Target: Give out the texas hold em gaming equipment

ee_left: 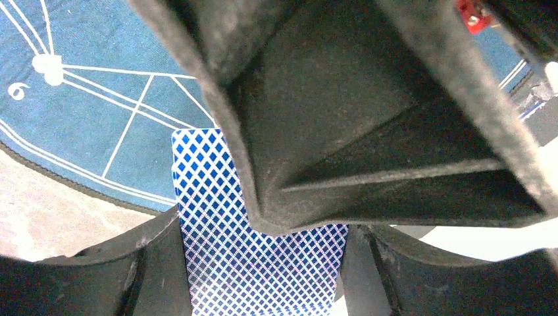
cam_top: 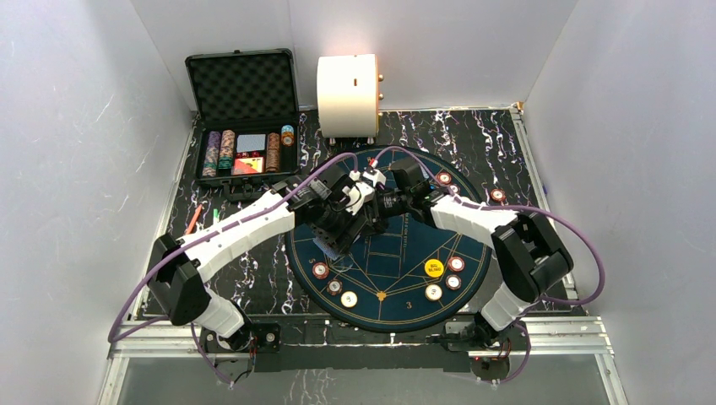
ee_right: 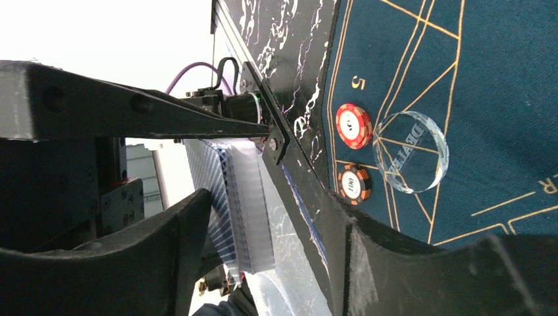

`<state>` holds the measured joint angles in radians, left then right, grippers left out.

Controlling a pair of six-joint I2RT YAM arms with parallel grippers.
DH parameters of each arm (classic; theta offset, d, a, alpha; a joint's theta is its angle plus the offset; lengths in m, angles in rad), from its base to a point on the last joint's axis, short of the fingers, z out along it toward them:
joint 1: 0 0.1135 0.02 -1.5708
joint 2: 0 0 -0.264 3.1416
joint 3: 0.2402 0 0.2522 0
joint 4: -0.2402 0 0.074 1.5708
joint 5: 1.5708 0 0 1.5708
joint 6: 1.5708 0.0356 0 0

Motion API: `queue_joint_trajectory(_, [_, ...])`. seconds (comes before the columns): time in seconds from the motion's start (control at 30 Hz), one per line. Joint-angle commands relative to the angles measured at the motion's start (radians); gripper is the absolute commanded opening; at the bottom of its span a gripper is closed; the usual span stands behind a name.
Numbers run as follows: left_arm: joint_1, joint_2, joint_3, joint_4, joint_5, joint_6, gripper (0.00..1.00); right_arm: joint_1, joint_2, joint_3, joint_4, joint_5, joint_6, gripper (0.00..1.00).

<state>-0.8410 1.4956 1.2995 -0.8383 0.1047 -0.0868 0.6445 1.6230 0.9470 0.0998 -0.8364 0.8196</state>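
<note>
Two arms to look at from the top camera, meeting over the middle of a round blue mat on a black marbled table, white walls all round. Can spot red-and-white chips along the mat's near left rim, more plus a yellow button near right, an open black case far left, a cream cylinder far centre. Can't make out either grip from up here.

Left wrist next: left gripper clamped on a blue-backed deck, with a black finger of the other arm blocking the upper part of it.

Right wrist: right gripper with jaws apart around that deck's edge, can't tell about contact. Also visible here: a clear dealer button just beside two chips on the mat.
</note>
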Motion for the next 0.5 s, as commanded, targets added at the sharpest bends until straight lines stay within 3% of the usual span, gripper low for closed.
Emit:
queue_joint_trajectory(0.0, [-0.006,-0.054,0.023,-0.005,0.005,0.008,0.00,0.004,-0.050,0.041,-0.084,0.045,-0.071,0.67])
queue_joint_trajectory(0.2, [-0.004,-0.067,0.011,-0.005,0.001,0.010,0.00,-0.008,-0.078,0.051,-0.103,0.065,-0.079,0.58])
queue_joint_trajectory(0.47, [-0.004,-0.075,0.009,-0.005,0.000,0.008,0.00,-0.030,-0.098,0.065,-0.143,0.066,-0.101,0.56])
